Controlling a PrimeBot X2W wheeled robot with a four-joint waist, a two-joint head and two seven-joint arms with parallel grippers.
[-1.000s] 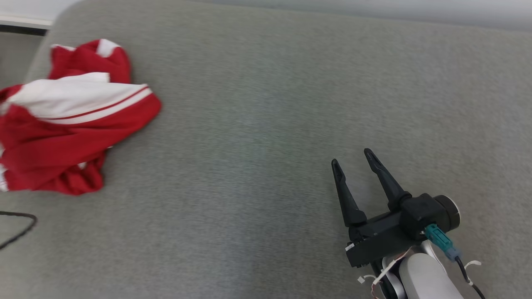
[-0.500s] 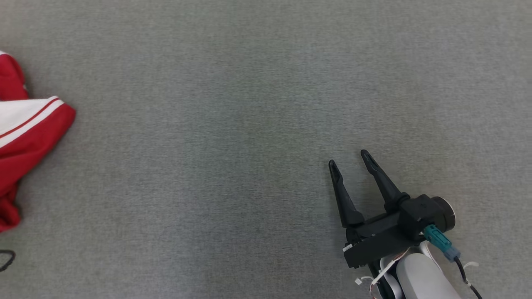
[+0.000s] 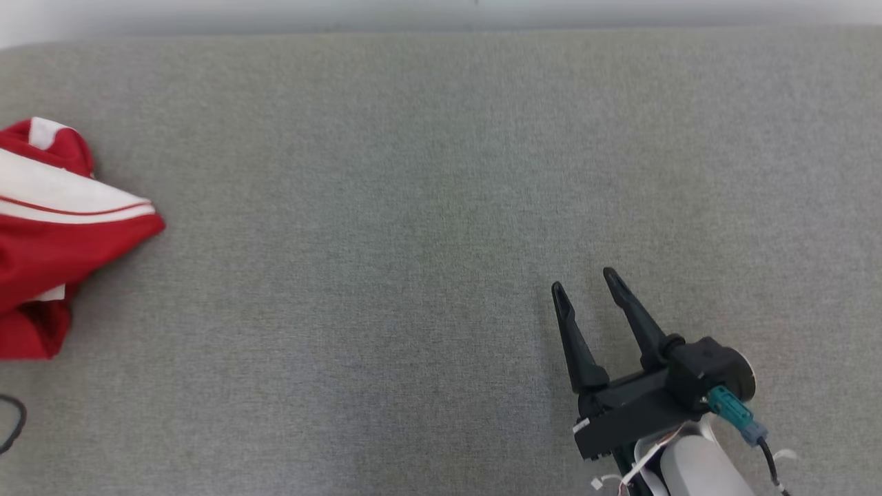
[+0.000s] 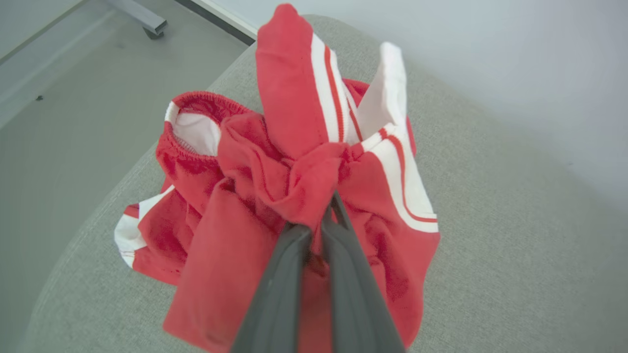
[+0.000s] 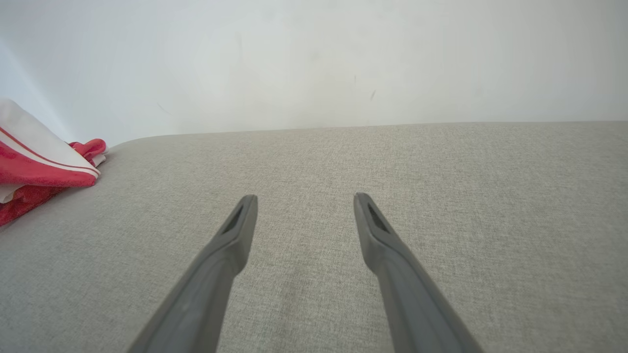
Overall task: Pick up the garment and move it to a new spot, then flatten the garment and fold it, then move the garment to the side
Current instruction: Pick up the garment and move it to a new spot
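The garment [image 3: 48, 234] is red with white bands and thin red stripes, crumpled at the far left of the grey cushioned surface. In the left wrist view my left gripper [image 4: 327, 208] is shut on a bunched red fold near the middle of the garment [image 4: 274, 147], and cloth is drawn up around the fingertips. My right gripper [image 3: 586, 282] stands open at the lower right of the head view, well clear of the cloth, nothing between its fingers. In the right wrist view the garment [image 5: 39, 166] lies at the left edge, far from the open right gripper [image 5: 304, 198].
The grey cushioned surface [image 3: 413, 207] stretches wide between the garment and my right gripper. Its far edge meets a pale wall [image 5: 314, 59]. A dark cable loop [image 3: 10, 420] lies at the lower left. Beyond the surface's rounded corner, floor [image 4: 73, 98] shows.
The head camera has swung, so the garment's place in the picture shifts left then slightly back. My left gripper has closed on the garment. The right gripper stays open but has moved a little.
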